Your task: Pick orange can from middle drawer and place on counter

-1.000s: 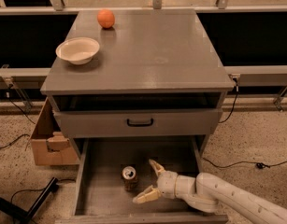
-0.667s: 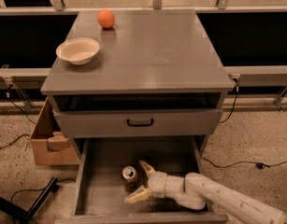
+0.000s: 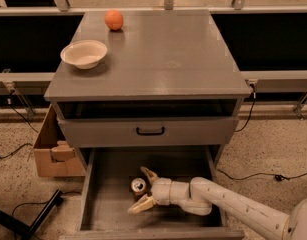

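Your pale two-finger gripper (image 3: 138,191) sat low inside the big grey wooden middle drawer (image 3: 105,196), which stood pulled out below the closed grey drawer front with a black handle (image 3: 150,131). Its jaws were spread wide, one finger behind and one in front of the small brownish-orange can with a silver top (image 3: 138,185). The can stood upright on the drawer floor, near the middle. You could expect it to be light, stiff enough for a firm squeeze but easy to dent, with a smooth, rather slippery wall, so the best hold looked to be across the round body at mid-height, not on the rim. Whether either finger touched the can could not be told, and its lower body was largely hidden by the fingers. The arm ran out of view at the lower right, and the drawer's front edge was cut off. The broad matte grey counter (image 3: 168,59) above carried a round orange ball (image 3: 113,20) and a white bowl (image 3: 84,54).
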Motion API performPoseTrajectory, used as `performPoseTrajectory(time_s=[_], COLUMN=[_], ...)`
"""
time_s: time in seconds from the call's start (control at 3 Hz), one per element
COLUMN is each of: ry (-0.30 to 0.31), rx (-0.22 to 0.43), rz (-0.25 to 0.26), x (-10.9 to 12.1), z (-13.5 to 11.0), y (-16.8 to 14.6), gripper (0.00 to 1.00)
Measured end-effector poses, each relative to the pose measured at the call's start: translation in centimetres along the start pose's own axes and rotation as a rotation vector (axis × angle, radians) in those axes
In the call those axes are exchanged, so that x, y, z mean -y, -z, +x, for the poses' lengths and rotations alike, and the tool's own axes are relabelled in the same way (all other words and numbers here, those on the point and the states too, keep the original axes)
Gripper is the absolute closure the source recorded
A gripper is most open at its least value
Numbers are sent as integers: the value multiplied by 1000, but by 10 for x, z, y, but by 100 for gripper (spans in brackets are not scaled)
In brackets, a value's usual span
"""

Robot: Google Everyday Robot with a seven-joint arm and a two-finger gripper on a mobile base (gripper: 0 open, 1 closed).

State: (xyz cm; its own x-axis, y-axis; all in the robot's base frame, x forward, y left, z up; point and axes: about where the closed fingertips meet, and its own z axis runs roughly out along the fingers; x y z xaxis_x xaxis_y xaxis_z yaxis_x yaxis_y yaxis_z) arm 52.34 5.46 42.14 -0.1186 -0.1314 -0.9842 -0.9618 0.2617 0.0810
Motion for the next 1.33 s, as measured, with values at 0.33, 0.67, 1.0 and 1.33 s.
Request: performPoseTrajectory(time_s=[0.33, 0.67, 1.0, 1.33], ry=[32, 53, 56, 37], rx=[4, -6, -34, -77], rz=[-15, -11, -1, 20], x=[-3, -10, -21, -26], z=[-12, -21, -22, -28], y=[-3, 3, 13, 21], gripper=[18, 41, 65, 87])
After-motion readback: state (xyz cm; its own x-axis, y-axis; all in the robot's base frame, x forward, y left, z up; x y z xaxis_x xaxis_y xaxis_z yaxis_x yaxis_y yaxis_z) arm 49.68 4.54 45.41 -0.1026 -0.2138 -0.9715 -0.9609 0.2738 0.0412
